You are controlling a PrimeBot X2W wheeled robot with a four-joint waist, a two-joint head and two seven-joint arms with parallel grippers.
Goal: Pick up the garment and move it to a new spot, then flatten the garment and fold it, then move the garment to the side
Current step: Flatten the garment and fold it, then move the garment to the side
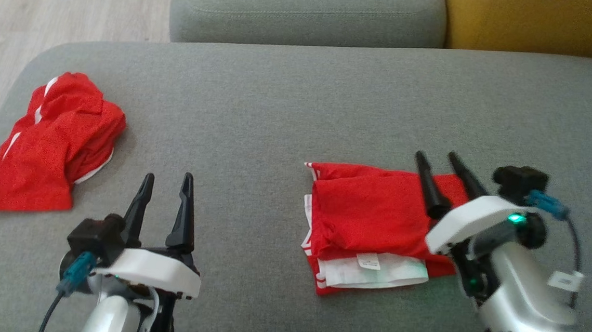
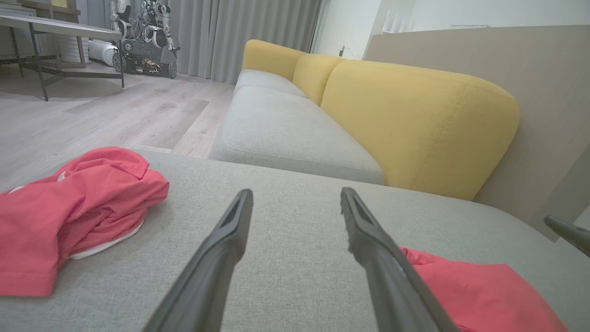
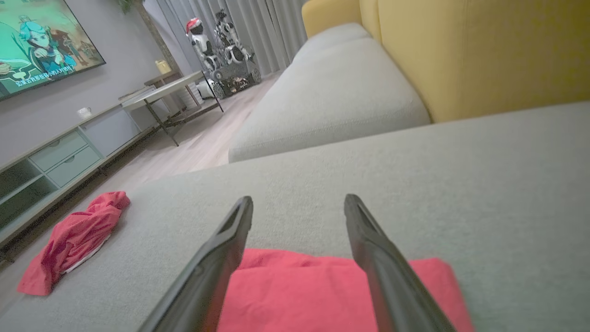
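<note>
we see folded garment (image 1: pixel 370 218) flat on couch cushion (image 1: pixel 279 107) | right gripper (image 1: pixel 437 155) wide, empty, over its edge | left gripper (image 1: pixel 168 176) wide, empty | risk: we pinch one layer only, fold opens when moved

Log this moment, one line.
left gripper: open, empty | right gripper: open over folded red garment | crumpled red garment: robot's left, on grey cushion

Red garment (image 1: pixel 371 213) folded, roughly rectangular, white lining and label showing at near edge, flat on grey cushion (image 1: pixel 279 107).
</note>
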